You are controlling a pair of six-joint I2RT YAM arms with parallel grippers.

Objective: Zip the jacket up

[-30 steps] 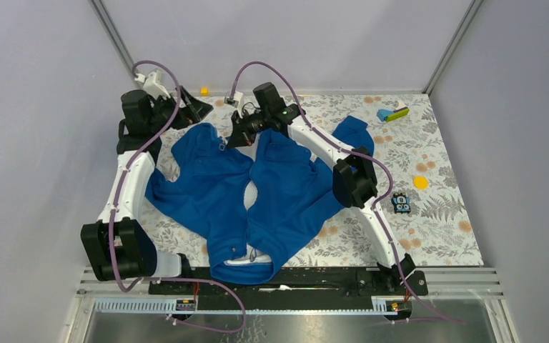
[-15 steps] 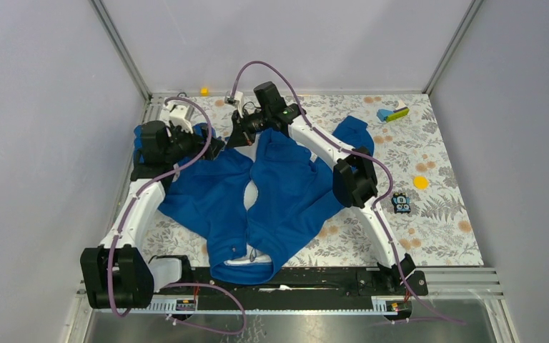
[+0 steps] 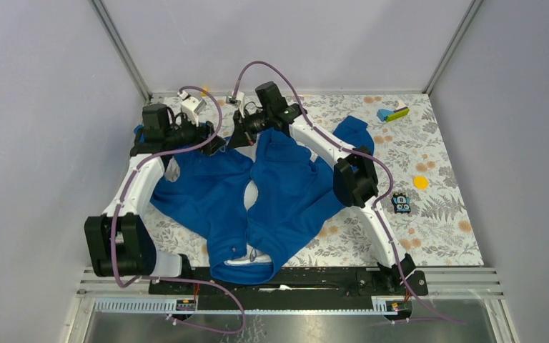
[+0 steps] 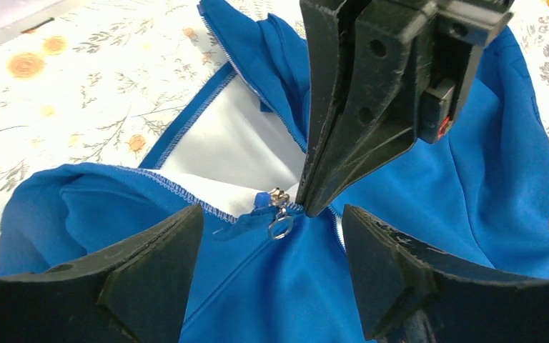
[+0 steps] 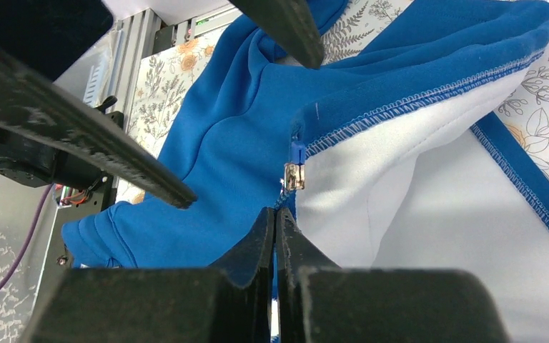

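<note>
The royal-blue jacket (image 3: 286, 193) lies spread open on the table, its white-lined collar at the near edge. My right gripper (image 3: 234, 139) is shut on the jacket's zipper edge at the far hem, just below the silver slider (image 5: 291, 175); it shows pinched tight in the right wrist view (image 5: 275, 214). My left gripper (image 3: 218, 145) is open right beside it. In the left wrist view its fingers (image 4: 150, 275) stand either side of the slider and its ring pull (image 4: 280, 218), not touching them. White lining (image 4: 221, 153) shows behind.
Blue and yellow-green blocks (image 3: 393, 113) lie at the far right corner. A yellow disc (image 3: 420, 182) and a small black toy (image 3: 400, 204) lie to the right of the jacket. The walls stand close at the far left.
My left arm has swung in from the far left corner to the jacket's far hem, bringing its open gripper up to the slider. The right gripper has held still.
</note>
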